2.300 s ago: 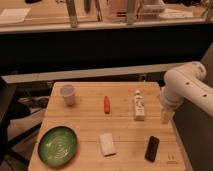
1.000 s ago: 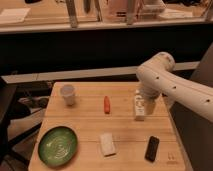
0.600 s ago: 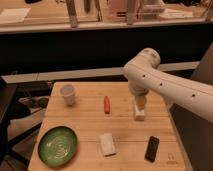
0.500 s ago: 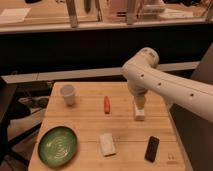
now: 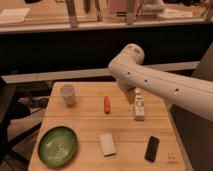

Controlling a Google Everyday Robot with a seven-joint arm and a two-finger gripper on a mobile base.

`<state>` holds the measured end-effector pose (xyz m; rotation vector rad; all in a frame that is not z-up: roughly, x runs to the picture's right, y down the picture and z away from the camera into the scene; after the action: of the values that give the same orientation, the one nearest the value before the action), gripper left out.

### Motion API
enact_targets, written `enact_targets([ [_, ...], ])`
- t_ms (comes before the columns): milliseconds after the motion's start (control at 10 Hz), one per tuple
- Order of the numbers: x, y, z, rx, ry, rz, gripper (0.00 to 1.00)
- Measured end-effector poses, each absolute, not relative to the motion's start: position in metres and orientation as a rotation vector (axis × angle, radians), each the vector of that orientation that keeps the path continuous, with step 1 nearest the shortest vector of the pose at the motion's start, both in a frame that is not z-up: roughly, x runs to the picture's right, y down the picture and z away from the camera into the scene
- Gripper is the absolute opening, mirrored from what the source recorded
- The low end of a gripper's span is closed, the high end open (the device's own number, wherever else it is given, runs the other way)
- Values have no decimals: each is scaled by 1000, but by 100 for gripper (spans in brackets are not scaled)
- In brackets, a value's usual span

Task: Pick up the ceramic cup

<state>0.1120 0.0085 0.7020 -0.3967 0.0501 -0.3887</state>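
The small pale grey-white ceramic cup [image 5: 67, 94], smooth, handleless and slightly tapered, stands upright near the back left corner of the slatted wooden table [image 5: 85, 125]. The glossy white arm's gripper [image 5: 131, 96] hangs well to the cup's right, jaws spread and empty, high above the table, just left of a white bottle lying on its side. Between them lies a slim orange-red stick [image 5: 106, 104]. Nearer the front lie a round ridged green plate [image 5: 57, 146], a white rectangular block [image 5: 106, 144] and a flat black slab [image 5: 152, 148].

Claw [image 5: 131, 95] left of bottle [image 5: 139, 106], orange item [image 5: 106, 104] between it and cup [image 5: 67, 94]
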Motion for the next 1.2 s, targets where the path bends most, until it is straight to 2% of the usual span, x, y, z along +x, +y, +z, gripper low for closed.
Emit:
enact_targets([
  [1200, 5, -36, 724, -291, -13, -612, 80],
])
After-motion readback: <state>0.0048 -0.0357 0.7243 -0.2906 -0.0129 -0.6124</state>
